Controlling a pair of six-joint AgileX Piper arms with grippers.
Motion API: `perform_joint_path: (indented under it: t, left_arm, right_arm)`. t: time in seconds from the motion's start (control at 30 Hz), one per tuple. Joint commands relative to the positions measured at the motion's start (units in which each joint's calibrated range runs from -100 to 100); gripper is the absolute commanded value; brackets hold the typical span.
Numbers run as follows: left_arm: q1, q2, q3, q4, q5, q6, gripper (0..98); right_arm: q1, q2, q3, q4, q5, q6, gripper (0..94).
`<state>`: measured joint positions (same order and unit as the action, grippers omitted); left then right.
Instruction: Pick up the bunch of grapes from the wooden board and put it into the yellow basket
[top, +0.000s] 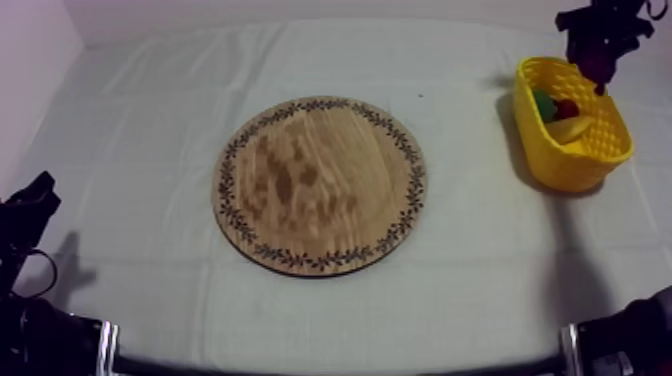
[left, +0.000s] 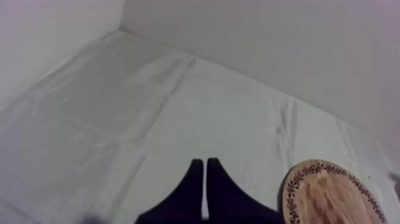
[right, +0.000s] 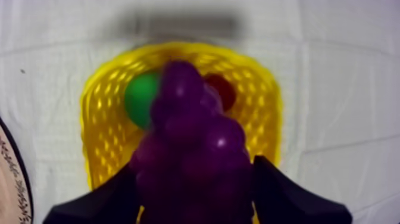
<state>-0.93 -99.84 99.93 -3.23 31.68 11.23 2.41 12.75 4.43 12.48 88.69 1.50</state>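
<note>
Room lies open across most of the table (top: 150, 120) — the wooden board (top: 320, 185) sits bare at its middle, with open cloth on every side of it. The yellow basket (top: 590, 160) stands well to the right of the board, near the table's far right edge.

Your right arm reaches in from the upper right, and its pincer (top: 600, 45) hangs over the basket's far rim. In the right wrist view you see its two black fingers (right: 286, 196) closed round the bunch of grapes (right: 193, 143), which is held above the basket's opening. Beneath the grapes, a green fruit (right: 141, 98) and a small red fruit (right: 221, 89) lie inside the basket.

Your left pincer (left: 205, 173) sits low at the table's near left, with the board off to its side — fingers pressed together, holding nothing.
</note>
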Motion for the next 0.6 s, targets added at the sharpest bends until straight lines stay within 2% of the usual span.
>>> perform_joint_path:
  t: [0.0,0.2,0.57]
  left_arm:
    - [0.02,0.01,-0.04,0.03,0.01,-0.02,0.0]
    - [0.02,0.01,-0.04,0.03,0.01,-0.02,0.0]
    - [0.02,0.01,-0.04,0.03,0.01,-0.02,0.0]
  right_arm:
    - [0.04,1.17,1.97,0.06,-0.85,-0.28,44.7]
    - [0.96,5.56,3.19,-0.68,-1.95,-0.56,50.6]
    - [1.27,8.01,3.44,-1.36,-1.29,1.29,80.8]
